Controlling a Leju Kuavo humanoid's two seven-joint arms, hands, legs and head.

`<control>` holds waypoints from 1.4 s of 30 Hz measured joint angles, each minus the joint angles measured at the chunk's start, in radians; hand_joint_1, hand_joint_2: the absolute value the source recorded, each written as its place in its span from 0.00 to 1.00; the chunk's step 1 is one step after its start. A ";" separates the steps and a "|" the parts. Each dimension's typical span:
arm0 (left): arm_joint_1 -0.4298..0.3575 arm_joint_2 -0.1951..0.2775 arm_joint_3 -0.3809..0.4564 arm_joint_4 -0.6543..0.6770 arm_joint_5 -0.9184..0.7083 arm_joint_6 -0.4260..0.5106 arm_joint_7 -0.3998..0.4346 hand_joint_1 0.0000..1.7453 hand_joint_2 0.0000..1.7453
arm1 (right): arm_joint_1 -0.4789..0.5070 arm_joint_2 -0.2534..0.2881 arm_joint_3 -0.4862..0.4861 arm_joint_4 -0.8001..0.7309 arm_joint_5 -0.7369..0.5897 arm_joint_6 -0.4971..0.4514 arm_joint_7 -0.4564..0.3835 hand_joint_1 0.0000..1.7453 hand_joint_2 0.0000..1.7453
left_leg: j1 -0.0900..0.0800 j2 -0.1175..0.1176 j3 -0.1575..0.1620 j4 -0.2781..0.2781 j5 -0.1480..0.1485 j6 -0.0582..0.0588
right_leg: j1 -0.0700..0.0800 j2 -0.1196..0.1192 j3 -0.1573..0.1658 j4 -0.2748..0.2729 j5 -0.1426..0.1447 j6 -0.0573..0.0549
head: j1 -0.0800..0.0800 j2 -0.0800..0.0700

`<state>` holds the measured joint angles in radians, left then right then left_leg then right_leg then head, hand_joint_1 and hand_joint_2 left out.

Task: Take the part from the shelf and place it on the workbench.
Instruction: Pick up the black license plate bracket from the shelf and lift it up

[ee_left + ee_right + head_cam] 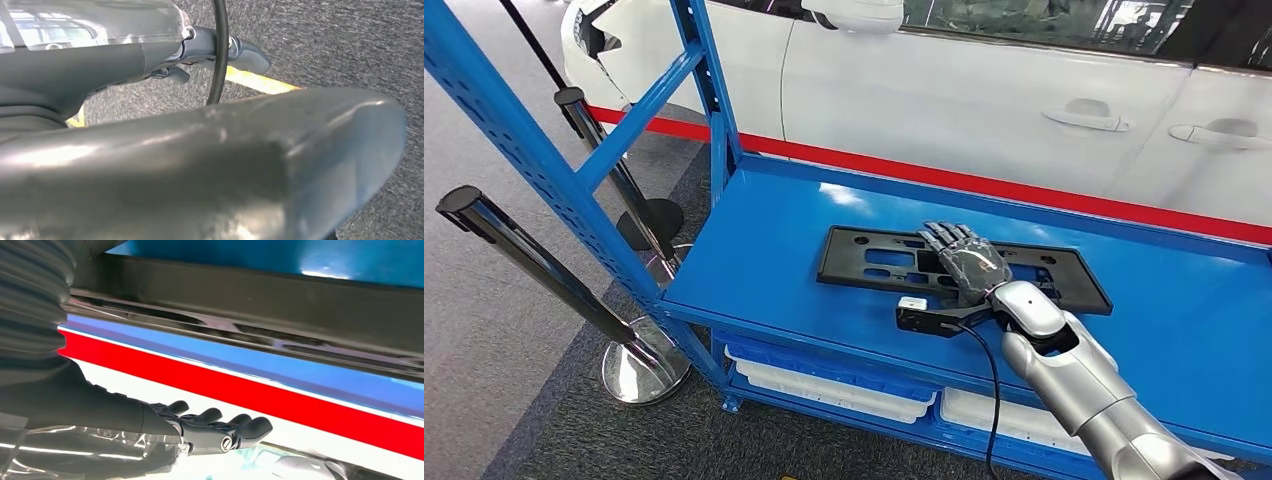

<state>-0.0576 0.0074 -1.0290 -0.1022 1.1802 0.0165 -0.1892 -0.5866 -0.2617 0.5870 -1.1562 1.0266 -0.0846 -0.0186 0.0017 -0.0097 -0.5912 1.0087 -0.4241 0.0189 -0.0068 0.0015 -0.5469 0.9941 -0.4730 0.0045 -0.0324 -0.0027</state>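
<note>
Head view: the black flat part (964, 268) lies flat on the blue shelf (784, 250), near its middle. The right hand (964, 262) rests above the part, fingers extended and together, pointing toward 11 o'clock; it holds nothing. Right wrist view: the fingers (220, 422) lie straight and released. Left wrist view: the left hand (220, 55) hangs over grey carpet (340, 45); its grasp state cannot be determined. A white car (984, 100) stands at 12 o'clock beyond the shelf.
</note>
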 joint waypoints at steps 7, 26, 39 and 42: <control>0.000 0.000 -0.009 0.000 0.018 0.000 0.000 0.00 0.00 | 0.036 -0.019 -0.045 0.001 0.000 0.001 0.004 0.92 1.00 | 0.000 0.000 0.000 0.000 0.000 0.000 | 0.000 0.000 0.000 0.000 0.000 0.000 | 0.000 0.000; -0.001 0.000 -0.023 0.001 0.054 -0.004 -0.021 0.00 0.00 | 0.061 -0.035 -0.086 0.001 0.000 0.015 -0.001 0.94 1.00 | 0.000 0.001 0.000 0.000 0.000 0.000 | 0.000 0.000 0.000 0.000 -0.001 0.001 | 0.000 0.000; -0.002 -0.001 -0.023 0.002 0.088 -0.012 -0.019 0.00 1.00 | 0.052 -0.034 -0.072 0.003 -0.001 0.023 -0.005 0.98 1.00 | 0.000 0.001 0.000 0.000 0.000 0.000 | 0.000 0.000 0.000 0.000 -0.001 0.001 | 0.000 0.000; -0.002 -0.001 -0.023 0.002 0.101 -0.022 -0.013 0.00 1.00 | 0.046 -0.032 -0.067 0.006 -0.006 0.024 -0.010 0.98 1.00 | 0.000 0.001 0.000 0.000 0.000 0.000 | 0.000 0.000 0.000 0.000 -0.001 0.001 | 0.000 0.000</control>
<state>-0.0592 0.0063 -1.0517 -0.1003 1.2809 -0.0051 -0.2019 -0.5410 -0.2939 0.5199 -1.1499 1.0206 -0.0610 -0.0283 0.0017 -0.0091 -0.5916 1.0086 -0.4244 0.0192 -0.0065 0.0014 -0.5470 0.9944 -0.4736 0.0051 -0.0324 -0.0027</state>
